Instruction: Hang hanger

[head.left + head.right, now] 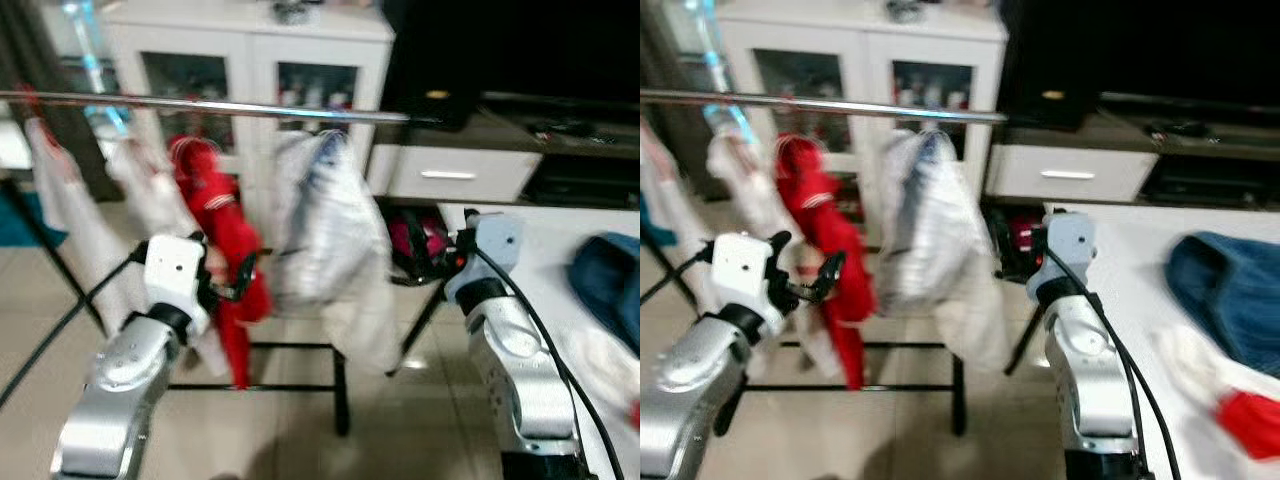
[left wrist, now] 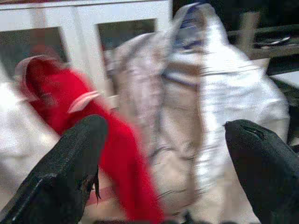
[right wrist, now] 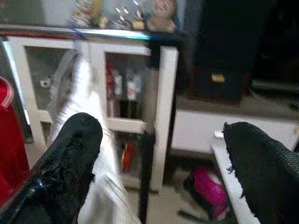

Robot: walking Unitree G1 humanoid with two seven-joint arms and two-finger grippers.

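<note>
White garment (image 1: 330,240) w/ hanger hangs near rail (image 1: 200,105) end; my left gripper (image 2: 163,154) & right gripper (image 3: 161,158) both gape, empty—looks done.

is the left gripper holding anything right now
No, the left gripper is open with nothing between its fingers, pointing at the red garment and the striped white garment.

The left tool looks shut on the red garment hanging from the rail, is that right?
Not quite. The left tool is open and holds nothing: the left wrist view shows its two black fingers spread wide apart, with the red garment hanging from the rail beyond them.
</note>
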